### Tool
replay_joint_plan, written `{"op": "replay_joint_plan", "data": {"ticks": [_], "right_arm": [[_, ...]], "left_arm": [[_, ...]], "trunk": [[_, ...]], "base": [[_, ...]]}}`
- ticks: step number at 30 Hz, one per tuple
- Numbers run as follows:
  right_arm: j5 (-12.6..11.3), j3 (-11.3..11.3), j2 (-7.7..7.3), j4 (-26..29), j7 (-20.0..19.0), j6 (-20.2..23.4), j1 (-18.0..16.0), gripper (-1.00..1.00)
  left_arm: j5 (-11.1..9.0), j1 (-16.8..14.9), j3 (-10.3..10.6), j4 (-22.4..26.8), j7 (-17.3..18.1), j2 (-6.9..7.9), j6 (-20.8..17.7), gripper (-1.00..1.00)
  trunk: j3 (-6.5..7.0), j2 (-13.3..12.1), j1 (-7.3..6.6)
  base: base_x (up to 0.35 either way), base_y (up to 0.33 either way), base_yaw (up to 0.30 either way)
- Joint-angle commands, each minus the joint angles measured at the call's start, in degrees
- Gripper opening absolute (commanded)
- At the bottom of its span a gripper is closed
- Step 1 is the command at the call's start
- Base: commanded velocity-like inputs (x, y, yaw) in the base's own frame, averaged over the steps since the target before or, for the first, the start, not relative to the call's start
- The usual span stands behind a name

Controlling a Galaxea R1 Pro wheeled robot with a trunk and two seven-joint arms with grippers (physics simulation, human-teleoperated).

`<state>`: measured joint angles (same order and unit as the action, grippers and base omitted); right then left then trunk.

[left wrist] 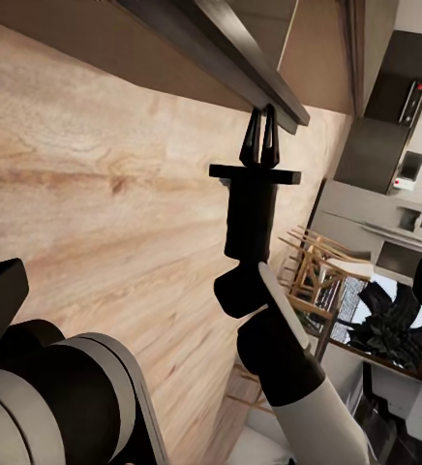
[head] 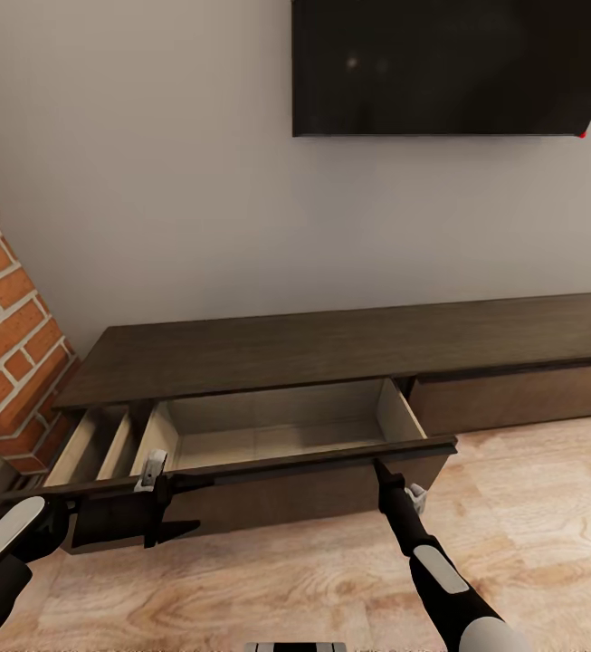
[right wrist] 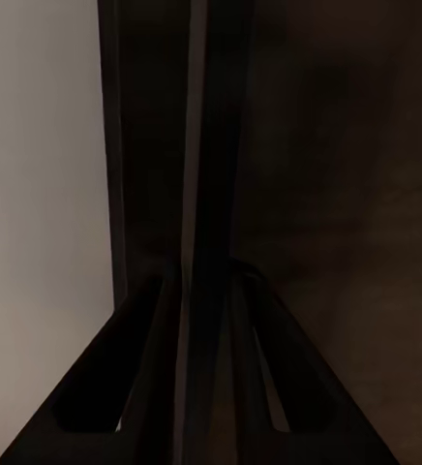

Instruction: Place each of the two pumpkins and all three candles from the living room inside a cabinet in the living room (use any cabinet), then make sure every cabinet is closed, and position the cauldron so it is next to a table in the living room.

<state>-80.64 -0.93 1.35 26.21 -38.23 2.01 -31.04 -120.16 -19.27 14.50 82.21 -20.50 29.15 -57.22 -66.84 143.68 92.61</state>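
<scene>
The cabinet (head: 349, 349) stands against the wall with its left drawer (head: 281, 426) pulled out toward the robot, and the compartment behind the front looks bare. The right gripper (head: 378, 468) sits at the drawer's front edge; in the right wrist view its fingers (right wrist: 158, 368) straddle the thin dark panel edge (right wrist: 196, 242), pinching it, which seems to be the hold for sliding the drawer. The left gripper (head: 157, 493) is at the same front, further along from the right one; it is spread. Beyond both grippers the second front (head: 512, 394) sits flush. The open drawer seems readied to take pumpkins and candles.
</scene>
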Motion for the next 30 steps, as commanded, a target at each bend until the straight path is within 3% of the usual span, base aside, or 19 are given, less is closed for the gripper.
{"op": "replay_joint_plan", "data": {"ticks": [1,30], "right_arm": [[0.0,-1.4,0.05,0.1,-1.7,0.4,0.0,-1.00],[0.0,-1.4,0.03,0.1,-1.4,0.4,0.0,-1.00]], "left_arm": [[-0.6,-0.1,0.1,0.0,-0.5,0.03,0.0,1.00],[-0.6,-0.1,0.1,0.0,-0.5,0.03,0.0,1.00]], "trunk": [[-0.04,0.0,-0.03],[-0.04,0.0,-0.03]], "base": [[-0.105,0.000,0.000],[-0.034,0.000,0.000]]}}
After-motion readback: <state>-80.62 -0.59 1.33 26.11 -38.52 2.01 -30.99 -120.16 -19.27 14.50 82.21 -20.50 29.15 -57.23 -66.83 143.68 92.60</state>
